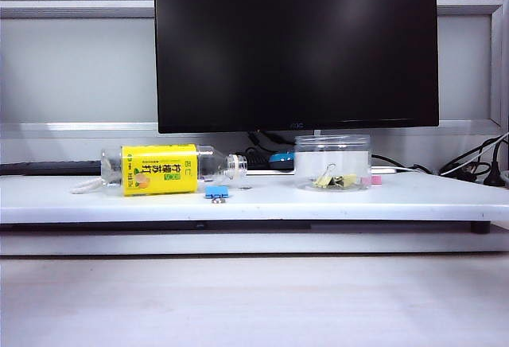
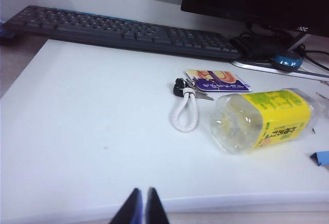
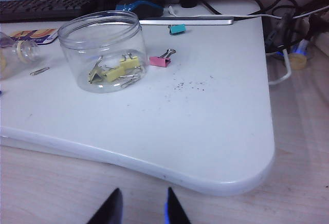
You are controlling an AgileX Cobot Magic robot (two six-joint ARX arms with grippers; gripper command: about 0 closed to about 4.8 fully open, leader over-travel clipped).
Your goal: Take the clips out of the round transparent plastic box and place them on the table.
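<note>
The round transparent plastic box (image 3: pixel 101 49) is standing upright and lidless on the right half of the white surface (image 3: pixel 205 126), and the clips (image 3: pixel 117 71) — pale-yellow binder clips with wire handles — are lying in a small heap on its bottom, none of them out yet. Just beside the box a pink binder clip (image 3: pixel 160 60) is resting on the surface, a teal binder clip (image 3: pixel 177 28) is sitting farther back, and on the left half a clear bottle with a yellow label (image 1: pixel 159 170) is lying on its side with a blue binder clip (image 1: pixel 216 192) in front of it. The task is looking unstarted: both arms are hanging back at the near edge, well apart from the box. The right gripper (image 3: pixel 140 208) is pointing toward the box with its jaws spread and nothing between them. The left gripper (image 2: pixel 141 207) is hovering at the near edge of the surface, jaws pressed together and empty. The next move is probably calling for the right gripper to travel over the box mouth and descend inside, narrow enough to clear the wall, to pinch one clip — small, slippery targets crowded together.
</note>
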